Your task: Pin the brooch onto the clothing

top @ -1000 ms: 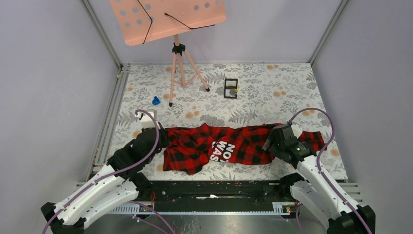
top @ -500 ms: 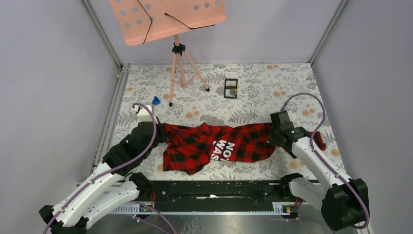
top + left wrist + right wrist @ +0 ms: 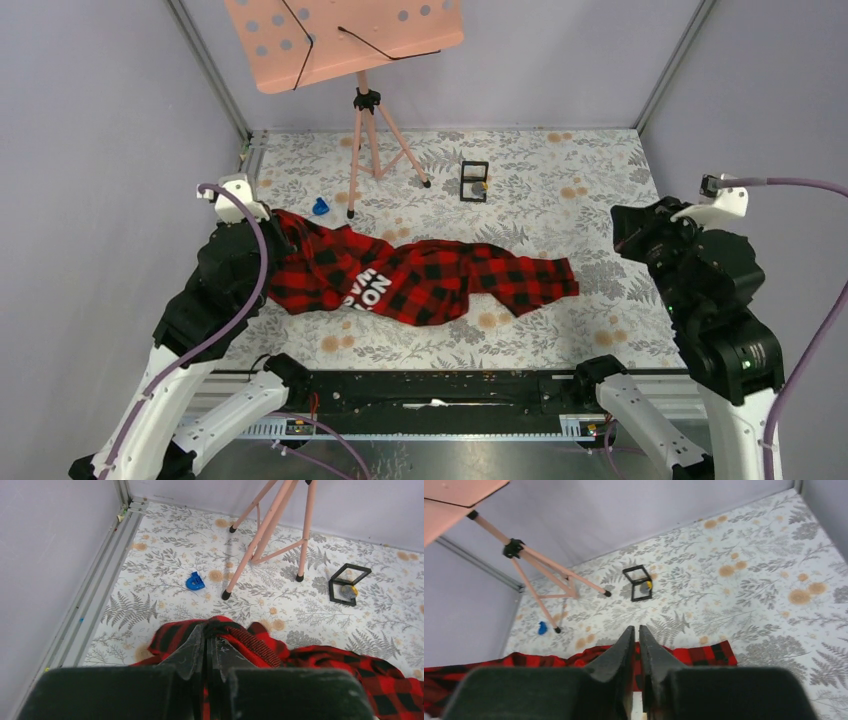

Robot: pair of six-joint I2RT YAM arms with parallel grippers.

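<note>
Across the middle of the table, from 9 o'clock toward 4, you have the flannel shirt lying in a long rumpled band. It is soft red-and-black check, with white block letters printed near its left half. The floral table cover under it is flat and pale, patterned with grey ferns and orange blooms.

Your left gripper has its dark, tapered fingers pinched together on a thick folded edge of the shirt at the 9 o'clock end. Only the left wrist view shows that bite clearly. From overhead, the arm covers it.

Your right gripper is lifted at 3 o'clock, its fingers closed to a thin slit with nothing between them. The shirt's right end lies on the cover below them.

The brooch is at 12 o'clock, well apart from the shirt. It is a tiny greyish disc with a yellow fleck beside it, sitting at the small black square frame. It is too small for you to tell whether it rests inside the frame or against it. The wrist views show the yellow fleck, while overhead it is only a speck.

At 10 o'clock a small blue plastic piece lies just beside one leg of the pink tripod music stand, whose perforated tray you see only in part, even from above.
</note>
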